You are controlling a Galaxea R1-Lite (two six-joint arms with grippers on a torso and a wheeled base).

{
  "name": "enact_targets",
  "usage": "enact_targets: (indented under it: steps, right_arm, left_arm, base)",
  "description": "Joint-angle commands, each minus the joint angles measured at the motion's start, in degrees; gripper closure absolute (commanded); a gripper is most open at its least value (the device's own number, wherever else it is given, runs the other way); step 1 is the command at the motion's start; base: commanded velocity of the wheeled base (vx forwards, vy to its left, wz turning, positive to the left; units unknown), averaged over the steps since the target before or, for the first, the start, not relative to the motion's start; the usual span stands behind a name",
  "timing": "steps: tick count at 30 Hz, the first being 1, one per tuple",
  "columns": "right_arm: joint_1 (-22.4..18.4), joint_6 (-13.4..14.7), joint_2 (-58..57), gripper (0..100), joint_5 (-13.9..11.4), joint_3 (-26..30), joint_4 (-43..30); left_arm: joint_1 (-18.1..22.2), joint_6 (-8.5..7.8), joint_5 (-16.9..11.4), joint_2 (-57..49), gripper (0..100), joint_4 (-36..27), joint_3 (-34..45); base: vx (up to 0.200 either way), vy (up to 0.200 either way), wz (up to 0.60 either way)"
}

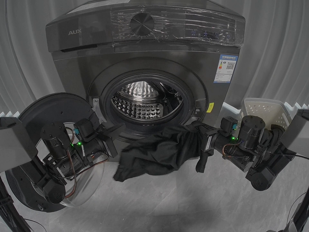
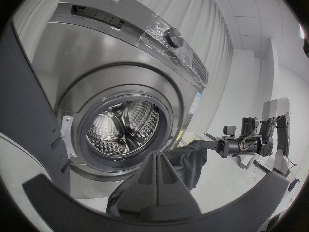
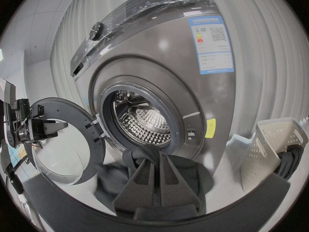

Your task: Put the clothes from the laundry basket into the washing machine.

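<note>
The front-loading washing machine (image 1: pixel 145 65) stands square ahead, and everything else is placed from it. Its round door (image 1: pixel 54 113) is swung fully open toward the robot's left, glass face outward. The steel drum (image 1: pixel 145 103) behind the open port holds no clothing that can be seen.

A black garment (image 1: pixel 157 152) hangs in front of the machine just below the port's lower rim, bunched at the end toward the robot's right and spreading into a loose flap that trails down toward the floor. It may brush the rim of the port, though the head view does not settle that.

The white perforated laundry basket (image 1: pixel 267 111) sits on the floor just beside the machine's right front corner. More dark clothing (image 3: pixel 289 160) lies in it and drapes over its edge.

The right gripper (image 3: pixel 156 165) is level with the port's lower edge, its fingers clamped on the bunched end of the black garment, with cloth heaped over their tips. The left gripper (image 2: pixel 156 155) is in front of the machine's hinge side, between door and port. Its fingers are pressed together on nothing, and it is just apart from the garment's loose flap.

On the machine's top panel, under clear film, is a round control dial (image 1: pixel 142 24). A blue-edged label (image 1: pixel 225 69) sits upper right of the port and a small yellow sticker (image 1: pixel 210 107) below it.
</note>
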State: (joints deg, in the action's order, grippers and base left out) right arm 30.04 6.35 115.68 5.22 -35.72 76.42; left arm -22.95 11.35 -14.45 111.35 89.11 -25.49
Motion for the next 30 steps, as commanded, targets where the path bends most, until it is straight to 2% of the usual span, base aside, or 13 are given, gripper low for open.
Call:
enact_targets:
  steps: [1,25,26,30]
  right_arm:
    - [-0.33,-0.02,-0.89,100,-0.3,-0.14,0.13]
    - [6.88,0.06,-1.95,100,-0.56,-4.71,0.66]
    - [8.81,-0.02,-1.95,100,-0.91,-5.33,0.83]
    - [11.62,-0.02,-1.86,100,-1.09,-6.29,1.01]
  left_arm:
    - [0.1,-0.01,-0.14,0.18,100,0.01,0.0]
    - [-2.09,-0.1,-0.32,1.5,100,0.01,2.2]
    - [-2.45,-0.19,-0.32,2.38,100,0.1,2.2]
    - [-2.45,-0.1,-0.32,3.52,100,0.1,2.11]
  base:
    - [0.0,0.0,0.0]
    - [0.0,0.0,0.0]
    - [0.0,0.0,0.0]
    - [0.0,0.0,0.0]
